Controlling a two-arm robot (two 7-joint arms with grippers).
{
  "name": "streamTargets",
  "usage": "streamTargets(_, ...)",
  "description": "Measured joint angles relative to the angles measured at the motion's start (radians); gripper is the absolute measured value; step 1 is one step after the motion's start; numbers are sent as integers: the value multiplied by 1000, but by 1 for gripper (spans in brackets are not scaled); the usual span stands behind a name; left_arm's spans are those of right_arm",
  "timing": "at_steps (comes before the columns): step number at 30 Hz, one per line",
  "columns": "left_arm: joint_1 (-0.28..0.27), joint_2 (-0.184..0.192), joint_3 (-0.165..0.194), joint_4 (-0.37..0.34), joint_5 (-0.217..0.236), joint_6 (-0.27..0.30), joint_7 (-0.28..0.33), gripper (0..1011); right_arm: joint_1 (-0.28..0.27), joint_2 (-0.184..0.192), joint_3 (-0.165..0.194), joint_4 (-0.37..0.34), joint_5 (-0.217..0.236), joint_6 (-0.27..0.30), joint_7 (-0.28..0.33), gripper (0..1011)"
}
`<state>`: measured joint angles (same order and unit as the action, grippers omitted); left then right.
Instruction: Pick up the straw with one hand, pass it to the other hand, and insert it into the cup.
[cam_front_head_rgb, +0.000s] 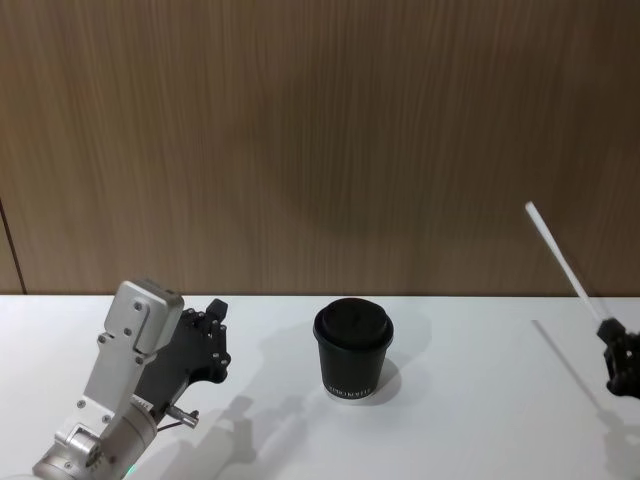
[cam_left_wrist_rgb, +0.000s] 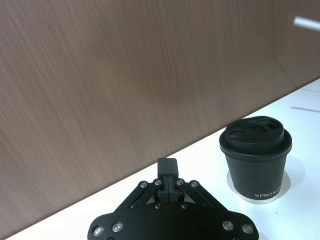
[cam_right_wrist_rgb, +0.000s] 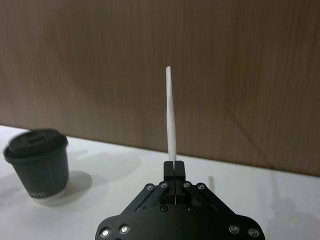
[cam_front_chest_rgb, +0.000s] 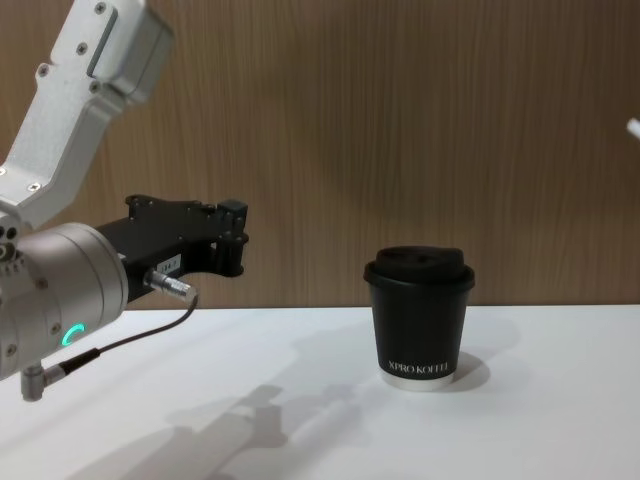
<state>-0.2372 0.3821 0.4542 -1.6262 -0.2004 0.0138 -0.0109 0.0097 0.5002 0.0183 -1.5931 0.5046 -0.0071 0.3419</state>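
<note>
The black lidded cup (cam_front_head_rgb: 353, 350) stands upright in the middle of the white table. To its right, my right gripper (cam_front_head_rgb: 607, 328) hangs above the table, shut on the lower end of the thin white straw (cam_front_head_rgb: 560, 260), which slants up and toward the cup. From the right wrist view, the straw (cam_right_wrist_rgb: 171, 117) rises out of the shut gripper (cam_right_wrist_rgb: 174, 166), with the cup (cam_right_wrist_rgb: 37, 162) off to one side. On the cup's left, my left gripper (cam_front_head_rgb: 216, 310) hovers with its fingers (cam_left_wrist_rgb: 167, 167) together and nothing in them. The cup (cam_front_chest_rgb: 420, 315) and left gripper (cam_front_chest_rgb: 236, 222) also show from the chest.
A brown wood-panelled wall (cam_front_head_rgb: 320, 140) runs right behind the table's far edge. The white table (cam_front_head_rgb: 470, 400) is bare around the cup, with open room between the cup and each gripper.
</note>
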Motion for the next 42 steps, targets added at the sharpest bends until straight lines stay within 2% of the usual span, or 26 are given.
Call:
streamTargets(9, 0, 0, 0, 0, 0, 0, 0, 0, 37, -17, -16, -32, 41, -59, 67, 11)
streamTargets(18, 0, 0, 0, 0, 0, 0, 0, 0, 81, -28, -41, -66, 119, -88, 163, 11)
streamTargets(28, 0, 0, 0, 0, 0, 0, 0, 0, 119, -30, -71, -92, 198, -83, 254, 11)
streamTargets(42, 0, 0, 0, 0, 0, 0, 0, 0, 172, -33, -137, -106, 320, -29, 390, 10)
